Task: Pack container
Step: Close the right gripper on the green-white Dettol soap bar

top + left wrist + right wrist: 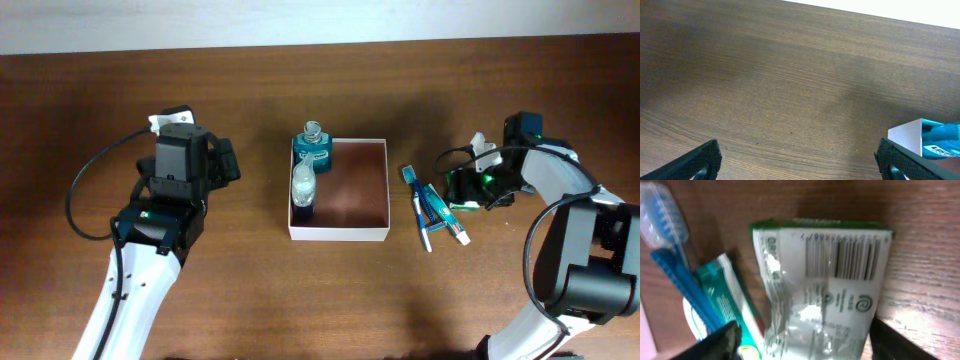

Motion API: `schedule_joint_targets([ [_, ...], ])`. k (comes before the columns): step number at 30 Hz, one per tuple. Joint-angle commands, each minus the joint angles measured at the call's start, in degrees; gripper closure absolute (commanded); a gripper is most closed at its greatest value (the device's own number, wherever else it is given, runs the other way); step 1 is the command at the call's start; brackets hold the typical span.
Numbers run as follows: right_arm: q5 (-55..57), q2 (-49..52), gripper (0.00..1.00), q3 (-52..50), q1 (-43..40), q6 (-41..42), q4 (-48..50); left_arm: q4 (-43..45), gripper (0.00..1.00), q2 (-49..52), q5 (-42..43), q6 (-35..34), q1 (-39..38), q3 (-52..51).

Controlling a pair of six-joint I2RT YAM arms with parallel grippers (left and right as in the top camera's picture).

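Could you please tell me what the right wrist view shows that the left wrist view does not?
Only the right wrist view shows a green-and-white plastic packet with a barcode, a blue plastic toothbrush and a teal toothpaste tube, lying close together. Only the left wrist view shows a corner of the square white-walled container with a blue bottle inside. Both show the brown wooden table and that arm's own black fingers, spread apart.

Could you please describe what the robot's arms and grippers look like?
The left arm and right arm have long white links with black joints and housings. A thin black cable loops beside the left one. A small green light glows at the right wrist. The left gripper and right gripper are black.
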Motion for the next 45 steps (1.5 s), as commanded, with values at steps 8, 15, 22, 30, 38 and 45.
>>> schedule_joint_targets([
  [8, 4.5, 1.11, 0.21, -1.01, -0.11, -0.22, 2.73, -0.04, 0.01, -0.44, -0.42, 0.07, 0.13, 0.24],
  [15, 9.6, 1.11, 0.25, -1.01, 0.31, 2.4, 3.17, -0.04, 0.01, -0.44, -0.42, 0.07, 0.13, 0.24],
  [22, 13.25, 1.11, 0.27, -1.01, 4.11, 5.79, 4.68, -0.04, 0.01, -0.44, -0.42, 0.07, 0.13, 0.24],
  [30, 21.94, 1.11, 0.27, -1.01, 9.62, 5.77, 6.58, -0.04, 0.0, -0.44, -0.42, 0.07, 0.15, 0.24],
  [38, 21.22, 1.11, 0.44, -1.03, 7.67, 8.76, 6.45, -0.07, 0.01, -0.44, -0.39, 0.04, 0.13, 0.24],
  [45, 21.22, 1.84, 0.54, -1.03, 7.76, 8.76, 5.73, -0.04, 0.01, -0.44, -0.42, 0.07, 0.13, 0.24],
])
